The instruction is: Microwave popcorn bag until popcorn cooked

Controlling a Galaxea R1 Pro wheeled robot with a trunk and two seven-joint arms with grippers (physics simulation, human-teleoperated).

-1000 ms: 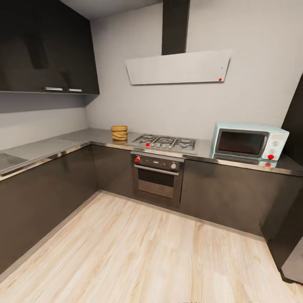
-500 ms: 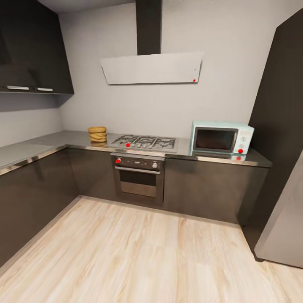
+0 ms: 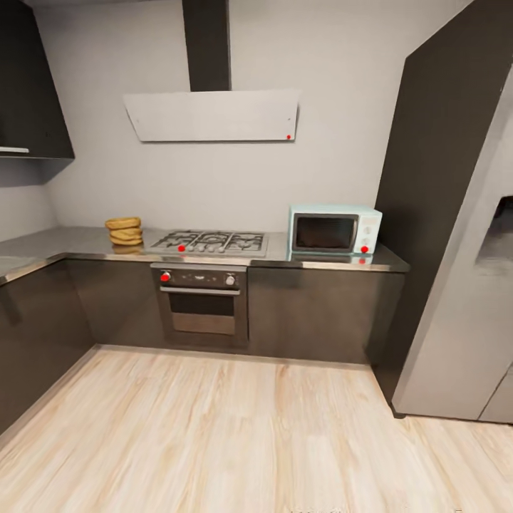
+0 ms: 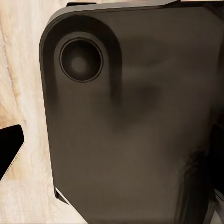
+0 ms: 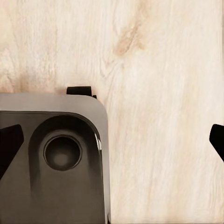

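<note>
Two black fingertips [image 5: 10,144] of the right claw [image 5: 112,142] show at opposite edges of the right wrist view, well apart, so that claw stands wide open with nothing between them; below it lie the pale wooden floor [image 5: 158,70] and a dark rounded part of the robot's base [image 5: 51,163] with a round recess. Two black fingertips [image 4: 9,151] of the left claw show at opposite edges of the left wrist view, above a large dark rounded panel [image 4: 135,116] of the robot; that claw is wide open too, and nothing is seen in it. Farther out, in the head view, the grey metal countertop [image 3: 71,246] runs along the back wall and turns at the left corner. On it, left of the gas hob [image 3: 210,243], sits the small tan-orange popcorn bag [image 3: 124,231], near the back edge. At the right end of the countertop stands the mint-blue microwave [image 3: 333,230], its dark door shut, a red dot on its panel. Below the hob is a black built-in oven [image 3: 203,305]. Above hangs a flat grey extractor hood [image 3: 212,115]. Right of the microwave rises a grey fridge with a tall dark side.
</note>
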